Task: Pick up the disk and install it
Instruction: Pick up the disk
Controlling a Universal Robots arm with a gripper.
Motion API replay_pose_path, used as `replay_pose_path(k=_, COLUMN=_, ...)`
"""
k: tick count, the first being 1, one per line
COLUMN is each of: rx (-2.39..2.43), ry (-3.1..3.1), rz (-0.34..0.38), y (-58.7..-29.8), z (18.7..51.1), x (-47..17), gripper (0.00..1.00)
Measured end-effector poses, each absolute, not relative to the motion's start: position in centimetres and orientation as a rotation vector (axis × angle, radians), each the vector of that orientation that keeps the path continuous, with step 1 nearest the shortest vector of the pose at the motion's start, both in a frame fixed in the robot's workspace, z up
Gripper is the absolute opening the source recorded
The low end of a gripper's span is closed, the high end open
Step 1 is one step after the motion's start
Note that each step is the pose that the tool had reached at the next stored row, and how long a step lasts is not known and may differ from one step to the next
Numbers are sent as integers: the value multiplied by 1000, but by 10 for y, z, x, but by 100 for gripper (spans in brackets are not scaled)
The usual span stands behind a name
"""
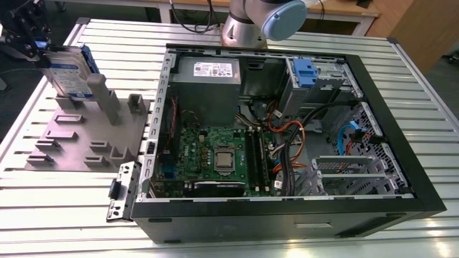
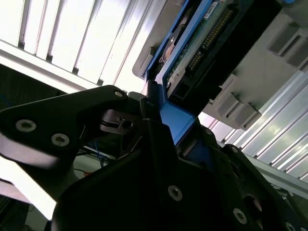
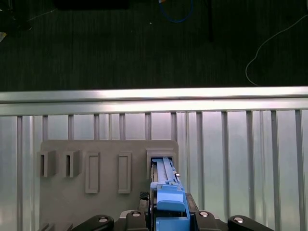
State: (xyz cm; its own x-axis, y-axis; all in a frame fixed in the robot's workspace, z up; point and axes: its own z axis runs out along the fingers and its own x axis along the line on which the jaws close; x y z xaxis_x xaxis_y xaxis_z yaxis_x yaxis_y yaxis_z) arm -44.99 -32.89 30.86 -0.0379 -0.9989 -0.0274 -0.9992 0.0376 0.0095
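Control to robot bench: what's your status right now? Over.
Black gripper shut on silver hard disk with blue plastic frame. Disk standing on edge at grey slotted holder block. Open black computer case on exterior view's right, apart.

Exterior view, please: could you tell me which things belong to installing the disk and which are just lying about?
For the job: the disk, the gripper shut on it, the grey holder, the open computer case, its blue-latched drive bay.
Just there: power supply, motherboard, orange cables.
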Motion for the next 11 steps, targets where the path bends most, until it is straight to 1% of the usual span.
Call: replay_pose_path(k=11, rx=-2170, ry=2253, rz=40, y=-329, z=315, x=-450, gripper=36)
